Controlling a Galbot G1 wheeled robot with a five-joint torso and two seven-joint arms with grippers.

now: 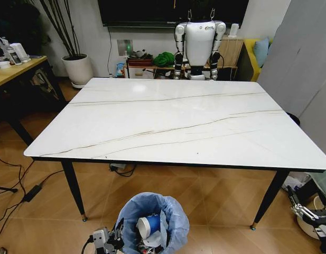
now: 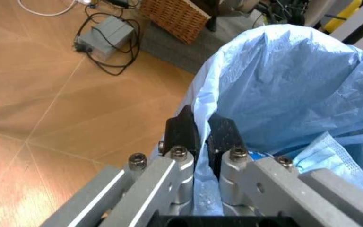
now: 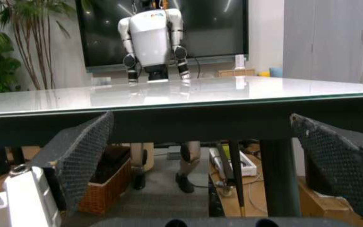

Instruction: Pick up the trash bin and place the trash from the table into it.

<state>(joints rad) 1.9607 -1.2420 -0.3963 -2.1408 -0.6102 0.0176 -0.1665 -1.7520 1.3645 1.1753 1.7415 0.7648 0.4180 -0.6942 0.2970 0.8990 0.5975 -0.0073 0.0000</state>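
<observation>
The trash bin (image 1: 152, 219), lined with a crinkly light-blue bag, stands on the floor just in front of the table (image 1: 178, 116). A blue-white paper cup (image 1: 149, 226) lies inside it. My left gripper (image 1: 118, 235) is at the bin's left rim. In the left wrist view this gripper (image 2: 203, 137) is shut on the bag-covered rim of the bin (image 2: 295, 85), and a pale-blue face mask (image 2: 332, 156) lies inside. My right gripper (image 1: 305, 211) hangs low by the table's front right leg. In the right wrist view it (image 3: 200, 118) is open, facing the table's edge (image 3: 181, 97).
A white humanoid robot (image 1: 199, 42) stands behind the table. A tan wooden desk (image 1: 15, 71) and a potted plant (image 1: 78, 69) are at the left. Cables (image 1: 25, 193) trail over the floor there. A wicker basket (image 2: 172, 19) and a power adapter (image 2: 109, 33) sit under the table.
</observation>
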